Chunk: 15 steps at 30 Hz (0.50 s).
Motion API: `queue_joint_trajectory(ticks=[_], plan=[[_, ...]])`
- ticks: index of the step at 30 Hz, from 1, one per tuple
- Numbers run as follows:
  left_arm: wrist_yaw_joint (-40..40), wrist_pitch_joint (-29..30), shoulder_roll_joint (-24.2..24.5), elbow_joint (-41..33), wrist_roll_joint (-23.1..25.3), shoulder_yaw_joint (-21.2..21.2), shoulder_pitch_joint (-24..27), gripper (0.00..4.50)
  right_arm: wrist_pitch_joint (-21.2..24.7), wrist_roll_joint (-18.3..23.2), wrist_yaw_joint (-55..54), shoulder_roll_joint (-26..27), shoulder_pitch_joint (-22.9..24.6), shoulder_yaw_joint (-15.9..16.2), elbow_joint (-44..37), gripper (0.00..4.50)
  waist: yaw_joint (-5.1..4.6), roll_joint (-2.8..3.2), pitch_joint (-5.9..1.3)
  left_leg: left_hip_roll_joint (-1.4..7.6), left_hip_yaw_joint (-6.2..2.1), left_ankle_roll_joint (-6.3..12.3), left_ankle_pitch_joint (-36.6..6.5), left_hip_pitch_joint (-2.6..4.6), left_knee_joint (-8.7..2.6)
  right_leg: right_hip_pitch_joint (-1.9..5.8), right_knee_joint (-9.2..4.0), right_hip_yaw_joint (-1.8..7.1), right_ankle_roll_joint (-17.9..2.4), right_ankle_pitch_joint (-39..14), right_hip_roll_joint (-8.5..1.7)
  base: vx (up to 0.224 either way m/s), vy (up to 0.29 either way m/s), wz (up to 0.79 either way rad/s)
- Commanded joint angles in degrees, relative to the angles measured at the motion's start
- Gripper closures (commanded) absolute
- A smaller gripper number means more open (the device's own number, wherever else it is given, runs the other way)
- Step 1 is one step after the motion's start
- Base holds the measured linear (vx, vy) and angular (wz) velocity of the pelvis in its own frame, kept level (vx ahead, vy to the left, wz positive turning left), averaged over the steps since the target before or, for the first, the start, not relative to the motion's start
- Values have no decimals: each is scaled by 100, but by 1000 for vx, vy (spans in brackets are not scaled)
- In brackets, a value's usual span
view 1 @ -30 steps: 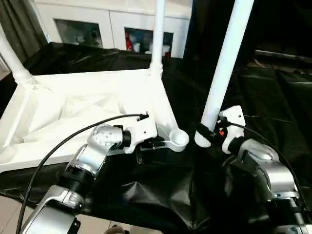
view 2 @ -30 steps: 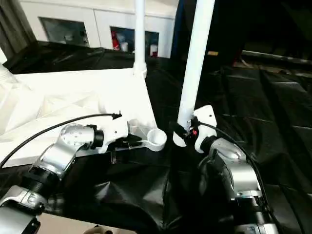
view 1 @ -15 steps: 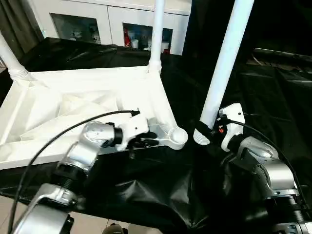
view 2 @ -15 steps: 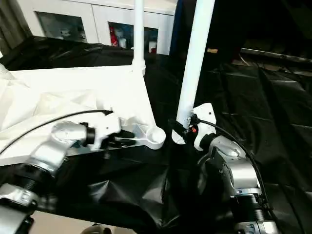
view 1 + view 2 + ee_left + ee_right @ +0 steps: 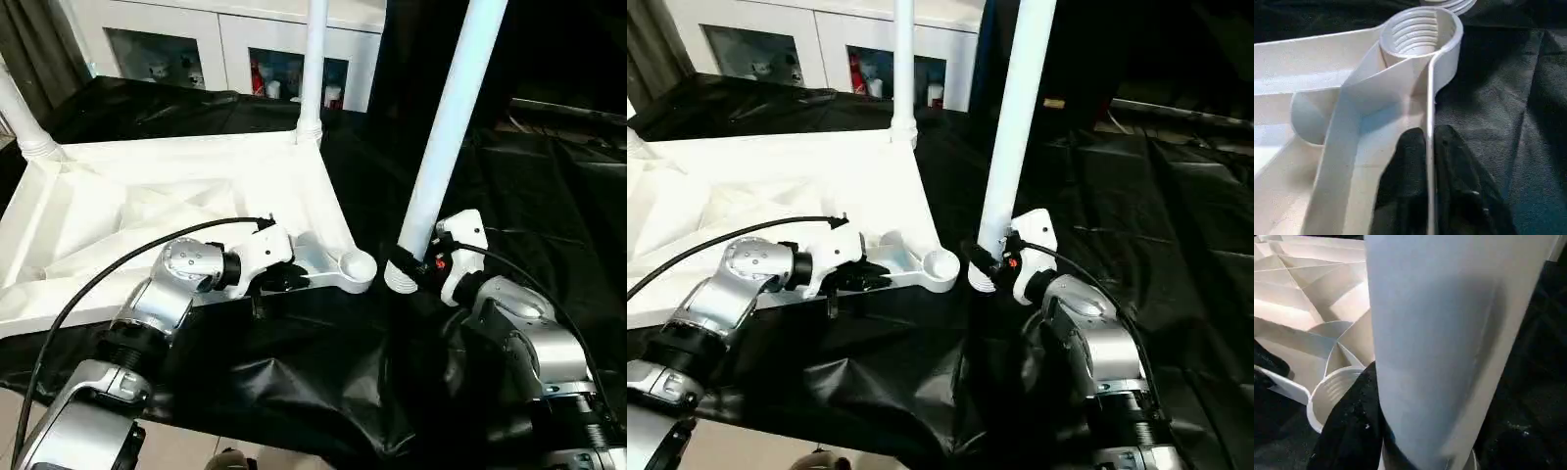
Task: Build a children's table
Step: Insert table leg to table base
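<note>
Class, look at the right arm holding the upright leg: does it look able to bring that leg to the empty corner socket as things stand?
Probably yes. The leg, held by the right gripper, stands just beside the socket, with nothing between them. The left gripper pinches the tabletop's rim short of the socket.

Smooth, faintly glossy white plastic forms the tabletop (image 5: 147, 211), while the wrinkled black cloth (image 5: 323, 382) beneath it looks perhaps slightly shiny.

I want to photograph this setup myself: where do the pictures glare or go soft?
Left eye view: the tabletop glares bright white, its ribs nearly washed out, against the dark black cloth. Right wrist view: the held leg sits so close that it looks soft. Left wrist view: the threaded socket is crisp, while the fingers look dark and blurry.
</note>
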Motion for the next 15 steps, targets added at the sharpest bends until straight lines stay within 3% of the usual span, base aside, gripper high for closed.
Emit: queue_joint_trajectory(ticks=[1,2,6,12,13,15], plan=[[-77,118,64,87,42,-101,-43,444,207,323,103,87,-198,-91,-244,259,14,-59,-401,251,-39,316,-458,57,-363,323,-386,231,-1336,-53,-496,0,0,0],[-172,207,131,58,88,-164,-44,444,346,530,157,171,-306,-163,-324,259,1,-63,-407,255,-49,324,-435,51,-369,328,-373,224,-1332,-48,-497,0,0,0],[-333,391,248,24,159,-268,-75,444,504,686,277,261,-529,-146,-333,259,-32,-37,-421,250,-46,337,-316,54,-357,324,-345,222,-1393,188,-490,0,0,0],[-468,470,266,96,211,-389,-148,450,538,325,216,375,-1031,135,338,260,-43,-24,-427,252,-38,264,-270,65,-353,326,-334,226,-1481,294,-495,0,0,0],[-433,520,214,115,182,-390,-181,450,607,287,248,392,-1127,223,475,260,-47,-72,-437,247,-33,263,-196,66,-355,327,-322,214,-1514,462,-476,0,0,0],[-413,542,186,109,163,-386,-194,450,645,270,274,394,-1160,276,528,260,-37,-53,-439,245,-35,267,-201,74,-356,329,-320,214,-1531,504,-482,0,0,0]])
